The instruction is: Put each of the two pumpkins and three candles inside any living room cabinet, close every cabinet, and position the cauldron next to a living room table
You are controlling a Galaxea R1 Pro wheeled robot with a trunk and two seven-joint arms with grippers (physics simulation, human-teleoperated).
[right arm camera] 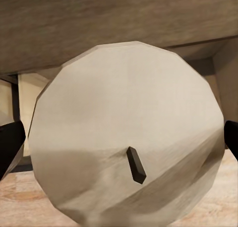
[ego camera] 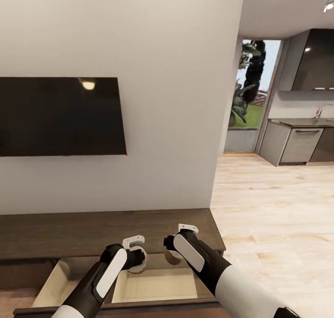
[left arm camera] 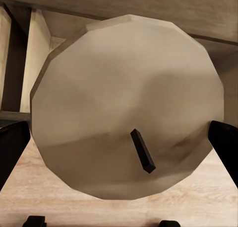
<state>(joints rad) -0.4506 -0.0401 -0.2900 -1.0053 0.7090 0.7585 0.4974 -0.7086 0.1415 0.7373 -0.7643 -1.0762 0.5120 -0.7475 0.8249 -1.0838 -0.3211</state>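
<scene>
Head view has both arms reaching down over the long, low dark-brown wooden cabinet (ego camera: 116, 232), whose wide drawer (ego camera: 153, 285) is pulled out, its pale tan inside directly below the two grippers. Left gripper (ego camera: 138, 257) is clamped on a short stubby tan-beige candle (left arm camera: 126, 108); in the left wrist view the black fingertips (left arm camera: 12, 147) press on either side of the round candle top, with its small dark wick (left arm camera: 143, 151) pointing up at the camera and the drawer floor beneath. Right gripper (ego camera: 172, 253) grips a second tan-beige candle (right arm camera: 129, 132) the same way, a dark fingertip (right arm camera: 10, 145) at each side and the cabinet's brown top edge just beyond it. Both candles hang above the open drawer, not yet let go. As a judgement, two of the three candles are on the point of being stowed; the third candle, the two pumpkins and the cauldron are not accounted for here, and the drawer is yet to be shut. A black wall-mounted television (ego camera: 60, 116) hangs above the cabinet, beyond the hands
</scene>
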